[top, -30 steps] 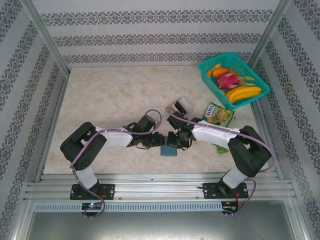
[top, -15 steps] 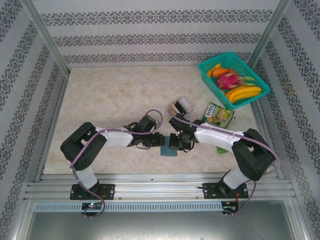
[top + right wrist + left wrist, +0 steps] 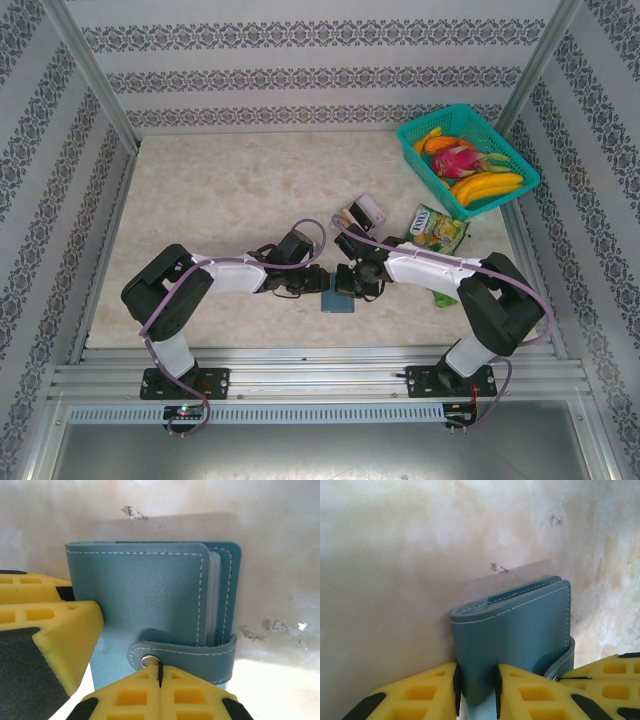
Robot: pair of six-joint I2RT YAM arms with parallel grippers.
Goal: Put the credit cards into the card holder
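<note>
Two hands meet over the card holder [image 3: 338,304], which sits at the near middle of the worktop [image 3: 220,190], between the arms. The left hand [image 3: 476,674] has its yellow fingers [image 3: 437,690] a narrow way apart and clamped on the holder's folded spine edge, one finger on each face. The teal cover with its pale stitching stands out beyond the fingertips.

From the right wrist, the holder is closed. Its strap [image 3: 200,655] wraps round the open edge and meets the front cover at the metal snap [image 3: 147,660]. Clear inner sleeves [image 3: 214,597] show in the gap between the covers. The right hand [image 3: 160,676] has its fingers pressed together with no gap between them, their tips right against the strap just below the snap. Whether they pinch the strap's edge or merely touch it is hard to tell from this angle. A yellow finger of the left hand sits at the holder's left side in this view.

The credit cards [image 3: 359,213] lie in a small heap farther back on the worktop, apart from the holder and just beside a green-yellow snack packet [image 3: 437,228]. A teal basket [image 3: 415,140] of fruit stands in the far right corner.
</note>
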